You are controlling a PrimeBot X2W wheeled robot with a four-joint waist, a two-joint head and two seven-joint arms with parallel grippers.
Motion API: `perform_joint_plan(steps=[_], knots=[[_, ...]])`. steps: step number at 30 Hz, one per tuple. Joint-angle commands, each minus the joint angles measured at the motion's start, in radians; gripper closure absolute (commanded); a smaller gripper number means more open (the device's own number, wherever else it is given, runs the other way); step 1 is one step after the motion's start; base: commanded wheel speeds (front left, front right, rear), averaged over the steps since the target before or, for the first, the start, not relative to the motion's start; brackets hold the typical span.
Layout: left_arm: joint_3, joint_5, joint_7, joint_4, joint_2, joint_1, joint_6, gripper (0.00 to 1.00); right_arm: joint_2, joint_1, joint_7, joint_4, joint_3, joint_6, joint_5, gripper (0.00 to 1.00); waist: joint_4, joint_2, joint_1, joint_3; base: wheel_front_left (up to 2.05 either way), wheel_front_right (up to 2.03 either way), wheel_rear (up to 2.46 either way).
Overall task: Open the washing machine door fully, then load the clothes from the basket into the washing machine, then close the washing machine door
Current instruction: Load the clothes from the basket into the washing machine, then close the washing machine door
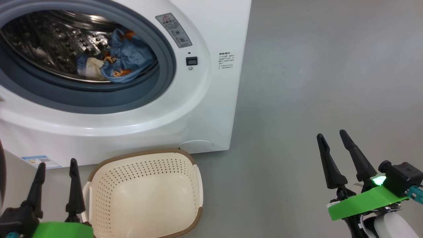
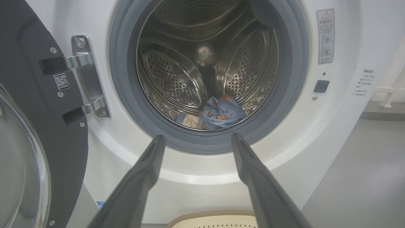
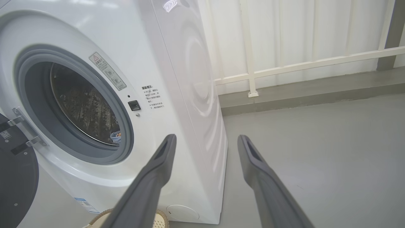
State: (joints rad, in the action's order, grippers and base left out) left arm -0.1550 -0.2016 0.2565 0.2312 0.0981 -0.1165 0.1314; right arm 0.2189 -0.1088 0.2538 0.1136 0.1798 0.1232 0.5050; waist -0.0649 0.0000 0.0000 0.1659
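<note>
The white washing machine [image 1: 205,109] stands with its round door [image 2: 38,133] swung wide open to the left on steel hinges. Light blue clothes [image 1: 124,61] with orange figures lie at the bottom of the steel drum [image 2: 202,63]. The cream basket [image 1: 145,195] sits on the floor in front of the machine with nothing in it. My left gripper [image 1: 57,163] is open just left of the basket, fingers pointing at the machine front. My right gripper [image 1: 331,135] is open over the bare floor to the right, holding nothing.
Grey floor [image 1: 330,66] stretches to the right of the machine. A white railing [image 3: 284,66] and pale wall run behind it. The open door's black rim [image 3: 15,177] juts out at the machine's left.
</note>
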Motion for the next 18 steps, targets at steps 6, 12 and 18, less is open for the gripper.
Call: perform_joint_plan(steps=[6,12,18], knots=[[-0.027,-0.01,0.005,-0.029,0.023,0.0,-0.001,0.0,0.009,0.008,0.008,-0.023,0.009,0.008,0.008,0.0,-0.002,0.0,0.0,-0.001,0.0,0.0,0.0],[-0.02,-0.013,0.005,-0.029,0.027,0.003,-0.001,0.0,0.008,0.008,0.008,-0.024,0.009,0.008,0.008,0.0,-0.002,0.0,0.0,0.0,-0.07,0.07,0.0],[-0.024,-0.015,0.005,-0.03,0.024,0.007,-0.001,0.0,0.008,0.011,0.008,-0.024,0.01,0.008,0.008,0.0,-0.001,0.0,0.0,-0.002,-0.55,0.55,0.0]])
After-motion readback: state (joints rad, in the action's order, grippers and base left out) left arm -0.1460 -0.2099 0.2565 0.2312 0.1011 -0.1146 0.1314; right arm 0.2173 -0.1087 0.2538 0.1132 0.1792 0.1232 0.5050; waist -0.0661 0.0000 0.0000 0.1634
